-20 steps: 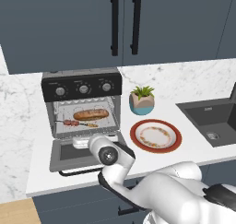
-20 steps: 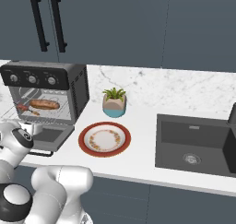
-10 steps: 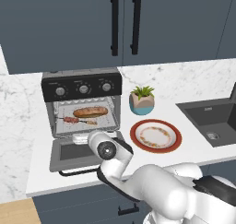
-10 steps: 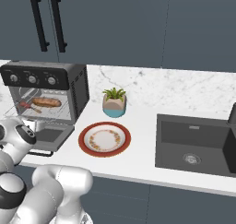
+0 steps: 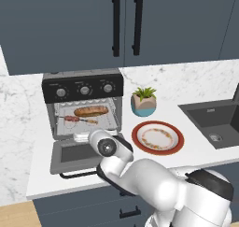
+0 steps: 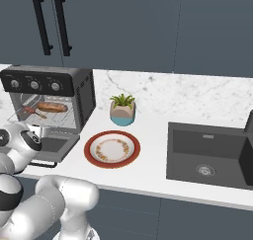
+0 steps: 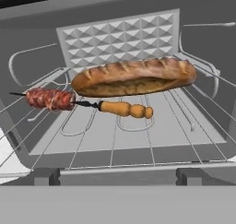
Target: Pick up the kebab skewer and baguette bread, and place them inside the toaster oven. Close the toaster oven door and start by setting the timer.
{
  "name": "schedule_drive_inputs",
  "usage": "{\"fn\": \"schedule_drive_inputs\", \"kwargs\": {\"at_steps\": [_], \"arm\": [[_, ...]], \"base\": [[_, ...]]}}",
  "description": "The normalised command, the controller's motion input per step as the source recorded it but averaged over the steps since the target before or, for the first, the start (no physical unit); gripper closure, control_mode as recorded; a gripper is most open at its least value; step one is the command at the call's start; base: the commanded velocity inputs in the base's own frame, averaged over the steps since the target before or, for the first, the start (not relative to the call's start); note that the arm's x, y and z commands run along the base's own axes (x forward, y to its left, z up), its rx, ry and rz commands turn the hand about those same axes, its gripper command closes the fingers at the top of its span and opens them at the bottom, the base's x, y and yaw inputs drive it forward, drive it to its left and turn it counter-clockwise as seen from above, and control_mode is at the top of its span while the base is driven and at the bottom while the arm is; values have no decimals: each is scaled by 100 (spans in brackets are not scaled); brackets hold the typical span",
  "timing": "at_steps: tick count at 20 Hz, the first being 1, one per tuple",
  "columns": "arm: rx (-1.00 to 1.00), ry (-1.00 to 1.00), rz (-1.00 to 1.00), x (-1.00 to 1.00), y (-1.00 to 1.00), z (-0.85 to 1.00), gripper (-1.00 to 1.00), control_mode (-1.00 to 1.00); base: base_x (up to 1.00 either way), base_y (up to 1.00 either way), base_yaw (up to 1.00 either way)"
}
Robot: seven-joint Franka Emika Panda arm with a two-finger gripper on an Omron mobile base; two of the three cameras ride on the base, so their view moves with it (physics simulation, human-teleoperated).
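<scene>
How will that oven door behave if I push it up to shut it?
The toaster oven door lies flat and open, probably swinging stiffly on its rear hinge. Its black bar handle looks thin, so contact may slip. The glass window suggests gentle pushing.

golden-brown baguette bread (image 7: 133,76), reddish kebab skewer (image 7: 50,98)

My arm (image 5: 154,184) is glossy white all over, built from fat, rounded segments that swell like smooth shells. Dark grey to black bands mark the joints; one shows clearly as a collar (image 5: 212,184) near the base in the left base view. The segment nearest the oven ends in a round black cap (image 5: 108,147) with a small pale ring at its centre. In the right base view I see the same white links (image 6: 54,199) with a dark band (image 6: 9,198) and a black disc (image 6: 34,140). No cables or markings that I can make out.
</scene>
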Motion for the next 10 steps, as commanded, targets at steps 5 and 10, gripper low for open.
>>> {"fn": "schedule_drive_inputs", "kwargs": {"at_steps": [5, 10], "arm": [[0, 0, 0, 19, 0, 2, -100, -100], [0, 0, 0, 16, 0, 7, -100, -100]], "base": [[0, 0, 0], [0, 0, 0]]}}
